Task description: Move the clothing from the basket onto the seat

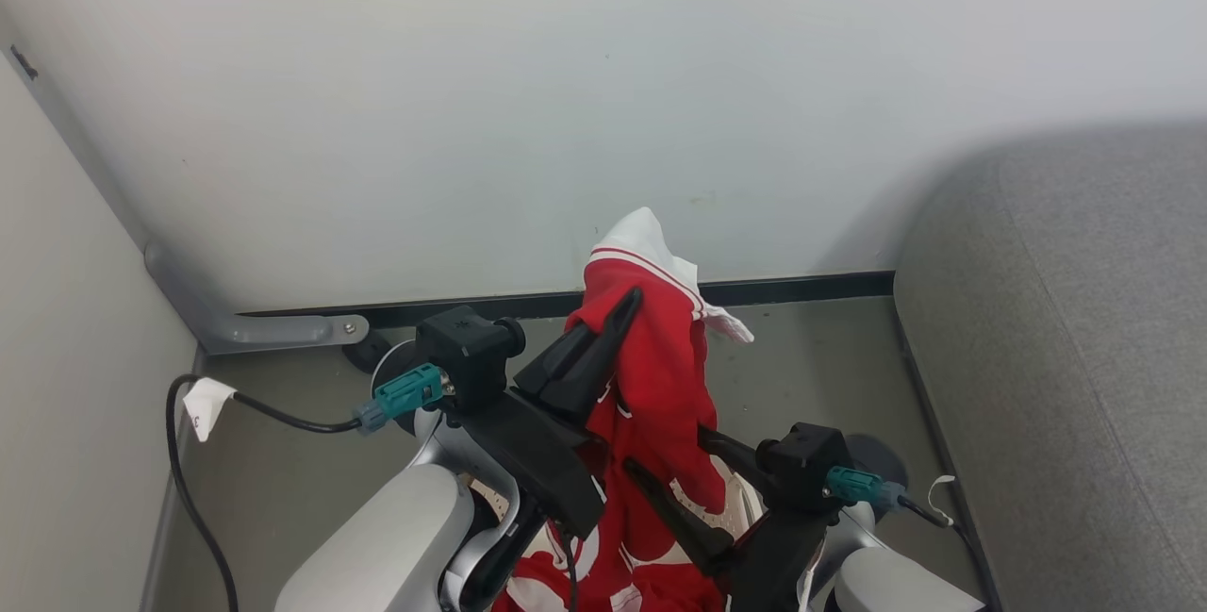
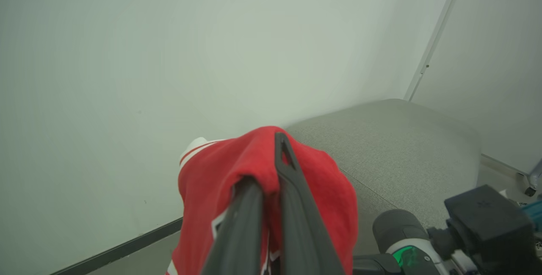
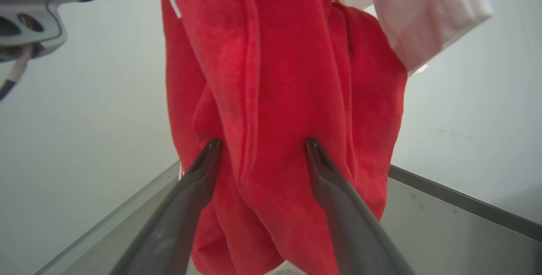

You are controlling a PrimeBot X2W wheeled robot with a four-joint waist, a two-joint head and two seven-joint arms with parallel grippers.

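The red clothing [image 1: 660, 376] hangs in mid-air before the white wall [image 1: 566, 74] (a white panel flops over its top), apart from the grey seat [image 1: 1066, 329] on the robot's right. The left gripper [image 1: 627, 303] has its jaws pinched tight on the upper fold. The right gripper [image 3: 262, 141], lower down, has its jaws spread wide, tips against the hanging cloth.

txt: none legible; cable tag [image 1: 206, 403]: mark too small to read

White wall [image 1: 566, 74] — black baseboard [image 1: 801, 289] (grey floor [image 1: 820, 376] below).
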